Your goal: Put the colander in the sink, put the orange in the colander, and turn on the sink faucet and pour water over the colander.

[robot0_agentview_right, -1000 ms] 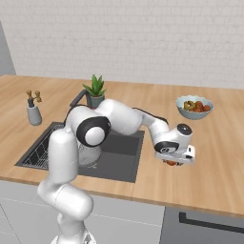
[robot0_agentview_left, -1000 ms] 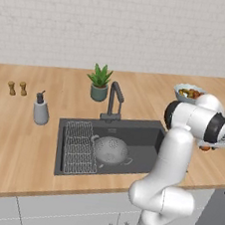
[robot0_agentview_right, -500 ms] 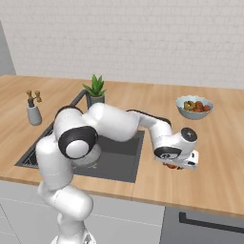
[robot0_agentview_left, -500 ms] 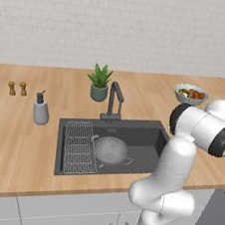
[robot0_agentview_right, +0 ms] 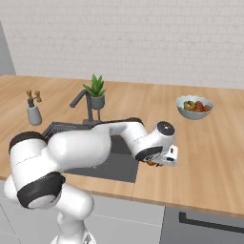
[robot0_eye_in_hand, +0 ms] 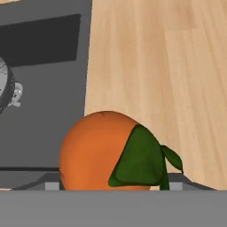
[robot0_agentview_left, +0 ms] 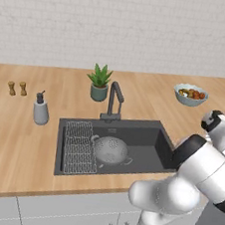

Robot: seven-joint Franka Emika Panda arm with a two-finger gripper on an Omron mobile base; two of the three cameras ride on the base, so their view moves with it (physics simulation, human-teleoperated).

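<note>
Your colander [robot0_agentview_left: 111, 150] sits in the sink [robot0_agentview_left: 146, 135]; the pincer [robot0_agentview_right: 153, 163] is clamped on the orange [robot0_eye_in_hand: 95, 150] over the counter [robot0_eye_in_hand: 168, 66]. Next, carry it above the colander and release.

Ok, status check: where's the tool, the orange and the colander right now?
Tool over counter at sink's right edge, orange between its fingers. Colander sits in sink, no fruit inside. Path to colander looks unobstructed.

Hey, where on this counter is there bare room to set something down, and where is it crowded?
Bare wood lies between the sink and the fruit bowl, and between the soap dispenser and the front edge. It's crowded behind the sink, where the faucet stands beside the potted plant. Inside, the colander adjoins the wire rack.
</note>
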